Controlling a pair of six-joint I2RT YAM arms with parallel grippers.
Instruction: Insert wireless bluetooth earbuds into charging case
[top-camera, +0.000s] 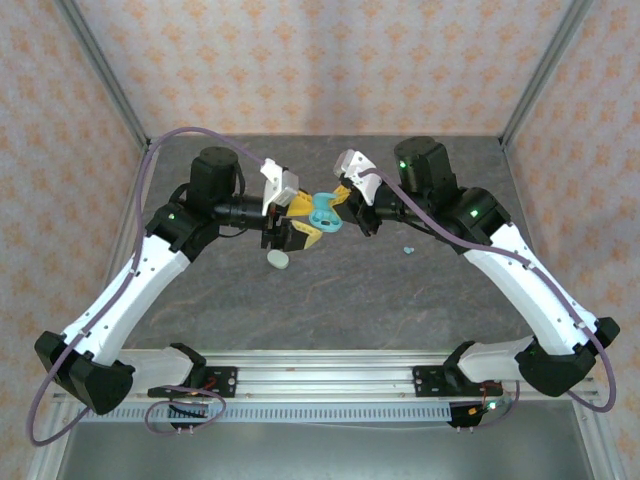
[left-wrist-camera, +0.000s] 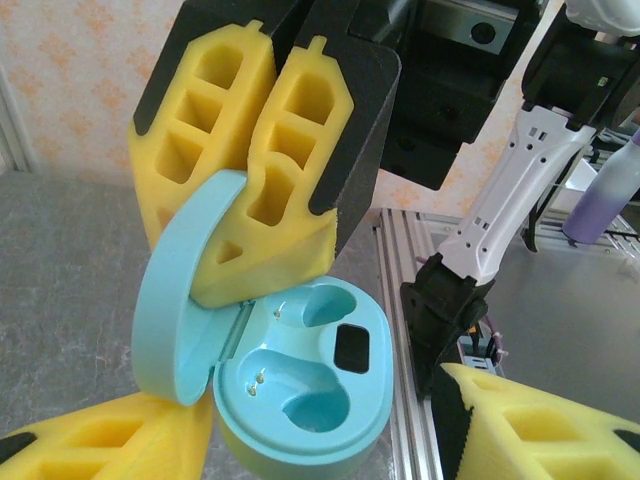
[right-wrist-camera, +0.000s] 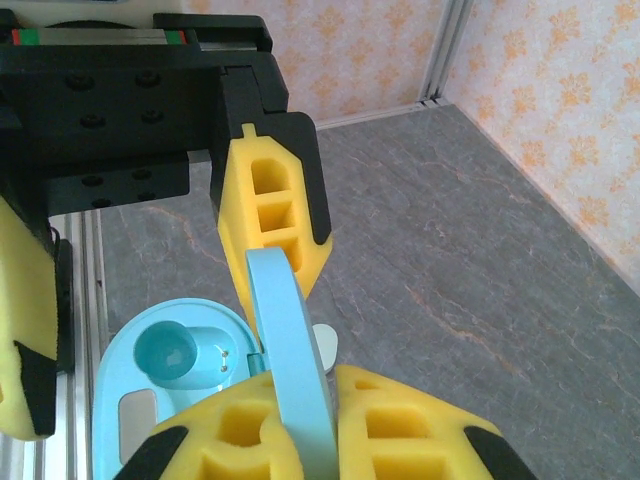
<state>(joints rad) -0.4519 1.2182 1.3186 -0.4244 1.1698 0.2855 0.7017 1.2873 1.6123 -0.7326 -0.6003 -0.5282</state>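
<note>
Your right hand (left-wrist-camera: 262, 190) clamps the lid (left-wrist-camera: 185, 290) of the open teal-blue oval plastic case (left-wrist-camera: 300, 400), mid-frame; your left hand (left-wrist-camera: 320, 445) straddles the case, fingers spread.

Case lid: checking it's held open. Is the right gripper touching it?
Touching. The right wrist view shows the right gripper closed on the lid, pressing both its faces.

We saw the teal charging case (left-wrist-camera: 300, 400) raised above the tabletop (top-camera: 400, 300), lid swung open, both wells empty. One small teal earbud (top-camera: 408, 249) lay nearby, to its right.
</note>
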